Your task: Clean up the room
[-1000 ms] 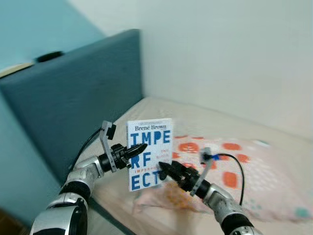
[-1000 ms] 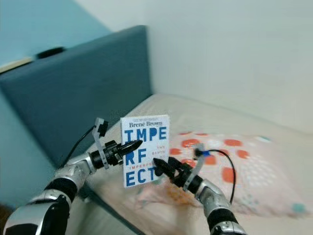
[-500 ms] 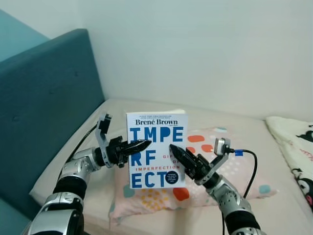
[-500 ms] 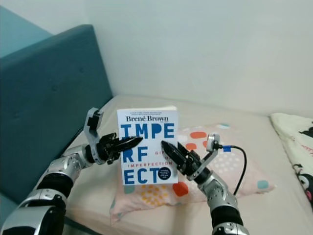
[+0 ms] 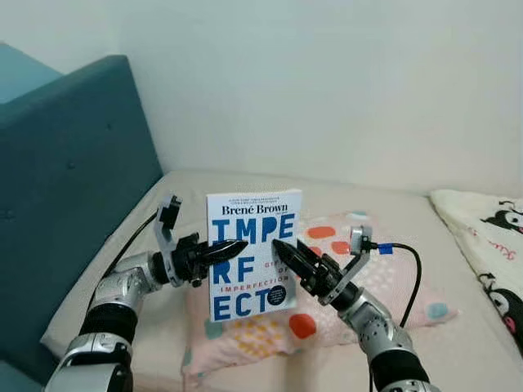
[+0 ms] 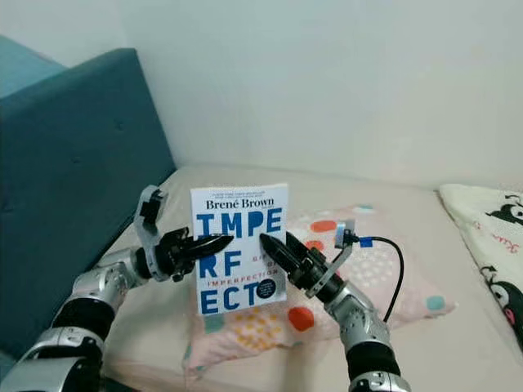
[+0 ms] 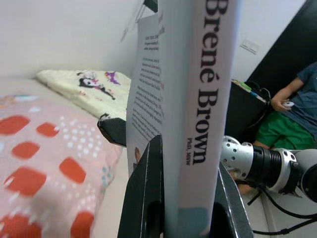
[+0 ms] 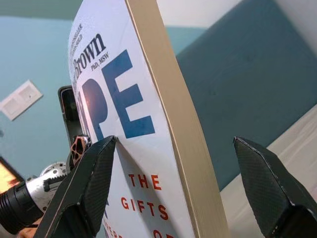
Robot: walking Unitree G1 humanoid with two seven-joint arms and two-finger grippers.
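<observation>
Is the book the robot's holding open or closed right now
Closed. The book stands upright above the pillow, front cover facing the camera; the left gripper clamps its spine edge, and the right gripper's jaws stand open around the other edge.

Left end effector (image 5: 227, 249) clamped closed, right end effector (image 5: 288, 253) spread wide, both raised.

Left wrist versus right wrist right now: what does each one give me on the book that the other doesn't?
Left wrist view alone: the spine of the book clamped between the left gripper fingers, the back cover text, a seated person beyond.

Right wrist view alone: the front cover lettering, the page edge, and the right gripper fingers spread on either side of that edge, plus the blue headboard.

Both: the same book, held upright above the bed.
</observation>
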